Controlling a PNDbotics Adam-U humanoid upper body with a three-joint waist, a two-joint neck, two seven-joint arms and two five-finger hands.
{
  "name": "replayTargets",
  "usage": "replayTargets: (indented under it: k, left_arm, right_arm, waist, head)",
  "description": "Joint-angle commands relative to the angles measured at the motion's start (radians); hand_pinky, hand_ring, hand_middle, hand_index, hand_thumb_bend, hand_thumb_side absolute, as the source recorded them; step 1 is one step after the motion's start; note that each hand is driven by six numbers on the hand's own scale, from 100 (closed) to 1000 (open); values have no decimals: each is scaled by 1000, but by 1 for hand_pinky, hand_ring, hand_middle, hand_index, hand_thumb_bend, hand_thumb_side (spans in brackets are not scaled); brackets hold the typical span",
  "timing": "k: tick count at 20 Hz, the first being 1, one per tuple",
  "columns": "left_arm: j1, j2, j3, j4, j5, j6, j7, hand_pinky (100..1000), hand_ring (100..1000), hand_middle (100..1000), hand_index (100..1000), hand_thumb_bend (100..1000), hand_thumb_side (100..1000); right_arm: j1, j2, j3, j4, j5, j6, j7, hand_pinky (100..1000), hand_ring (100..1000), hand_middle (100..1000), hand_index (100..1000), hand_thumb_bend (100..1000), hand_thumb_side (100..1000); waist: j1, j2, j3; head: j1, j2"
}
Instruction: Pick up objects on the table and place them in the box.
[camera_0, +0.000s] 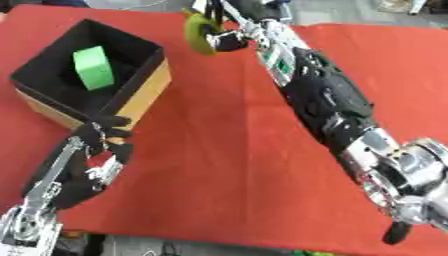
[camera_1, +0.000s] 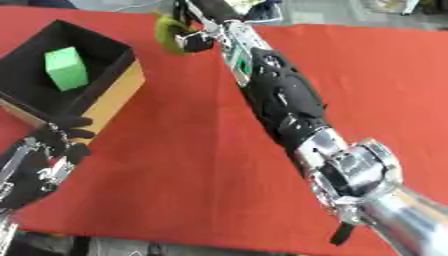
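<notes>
Olive-green rounded object (camera_0: 199, 34): pinched in right hand (camera_0: 229, 39) above red surface (camera_0: 219, 165), right of box (camera_0: 140, 95). Likely light, rigid; best held around its body. Green block (camera_0: 94, 67) inside box. Left hand (camera_0: 98, 150) idle, fingers relaxed.

Red cloth-covered table (camera_0: 227, 165) filling most of the view; grey floor (camera_1: 350, 12) beyond far edge and below near edge.
</notes>
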Motion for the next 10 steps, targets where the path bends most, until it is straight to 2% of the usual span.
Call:
replayTargets:
  k: [1,6,10]
  left_arm:
    - [-4,7,1,-14,1,-1,-1,627,764,782,812,337,546]
    - [-4,6,-2,-11,1,-2,-4,627,764,783,812,336,547]
    - [-5,3,-5,-9,1,-2,-7,627,764,783,812,335,547]
  right_arm:
    - [-38,2,28,-78,-68,-12,40,662,627,379,414,100,100]
    - [-44,26,71,-137,-158,-24,120,668,634,388,422,100,100]
    - [-41,55,103,-164,-172,-36,182,679,643,400,434,100,100]
  waist:
    - [5,-22,3]
    - [5,-22,10]
    - [7,-23,19]
  head:
    - [-2,5]
    - [-10,5]
    - [-18,5]
